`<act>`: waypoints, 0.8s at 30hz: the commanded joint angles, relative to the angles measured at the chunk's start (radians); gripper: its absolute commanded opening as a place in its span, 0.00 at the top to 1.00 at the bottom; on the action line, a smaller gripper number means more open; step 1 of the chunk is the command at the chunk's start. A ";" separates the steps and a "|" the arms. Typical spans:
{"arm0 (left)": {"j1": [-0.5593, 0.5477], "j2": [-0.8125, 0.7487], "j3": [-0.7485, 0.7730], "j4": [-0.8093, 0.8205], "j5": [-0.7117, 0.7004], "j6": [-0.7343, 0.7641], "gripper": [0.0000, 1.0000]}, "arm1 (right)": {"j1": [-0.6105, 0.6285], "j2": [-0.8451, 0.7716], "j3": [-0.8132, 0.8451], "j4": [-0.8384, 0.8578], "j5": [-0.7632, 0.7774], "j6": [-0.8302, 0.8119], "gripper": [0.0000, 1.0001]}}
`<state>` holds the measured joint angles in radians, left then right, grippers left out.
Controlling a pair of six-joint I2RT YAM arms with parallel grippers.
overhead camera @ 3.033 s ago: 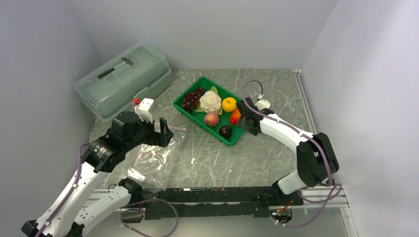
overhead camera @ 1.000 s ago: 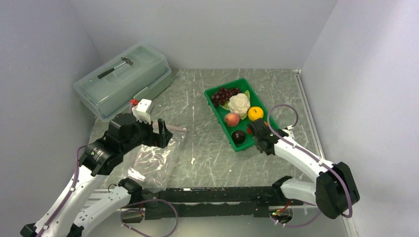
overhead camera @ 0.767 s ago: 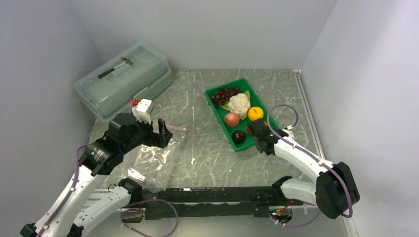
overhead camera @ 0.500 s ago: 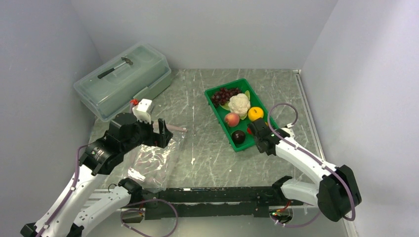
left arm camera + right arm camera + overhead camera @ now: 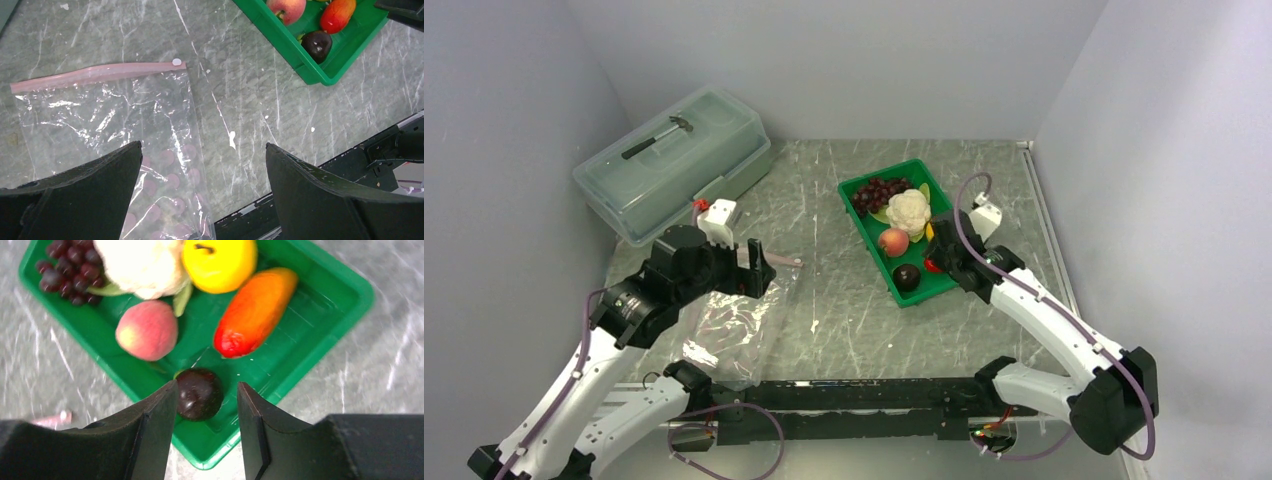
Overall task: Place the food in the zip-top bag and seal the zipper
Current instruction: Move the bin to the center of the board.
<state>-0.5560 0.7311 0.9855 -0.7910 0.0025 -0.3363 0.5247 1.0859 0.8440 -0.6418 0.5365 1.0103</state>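
The green tray [image 5: 865,236] holds the food: grapes [image 5: 879,191], cauliflower [image 5: 907,210], peach [image 5: 892,242], plum [image 5: 907,277] and pepper [image 5: 932,265]; my right arm hides the orange there. My right gripper [image 5: 941,257] is open, low over the tray's near end. In the right wrist view its gripper [image 5: 206,386] frames the plum [image 5: 199,393], beside the pepper [image 5: 255,312], peach [image 5: 146,330] and orange [image 5: 219,257]. The clear zip-top bag [image 5: 732,322] lies flat at the left, its pink zipper [image 5: 95,74] at the far edge. My left gripper [image 5: 203,146] hovers open over the bag [image 5: 110,125].
A large translucent lidded box [image 5: 674,160] with a hammer [image 5: 659,133] on it stands at the back left. Walls close in the table on the left, back and right. The black base rail [image 5: 864,395] runs along the near edge.
The tray was dragged right and turned, then stayed still. In the last half second my right gripper rose and moved back over the tray, hiding the orange. My left gripper stayed in place.
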 commanded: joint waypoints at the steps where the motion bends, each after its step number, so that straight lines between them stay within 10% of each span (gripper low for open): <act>1: -0.003 0.008 0.005 0.006 -0.028 -0.006 0.01 | 0.007 0.020 0.062 0.178 -0.199 -0.366 0.48; 12: -0.003 0.019 0.008 0.006 -0.052 -0.006 0.01 | 0.058 0.194 0.211 0.219 -0.432 -0.599 0.43; 24: -0.004 0.022 0.008 0.004 -0.049 -0.002 0.01 | 0.151 0.476 0.335 0.173 -0.327 -0.626 0.47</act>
<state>-0.5560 0.7528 0.9855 -0.7914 -0.0353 -0.3359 0.6682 1.5192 1.1309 -0.4614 0.1555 0.4042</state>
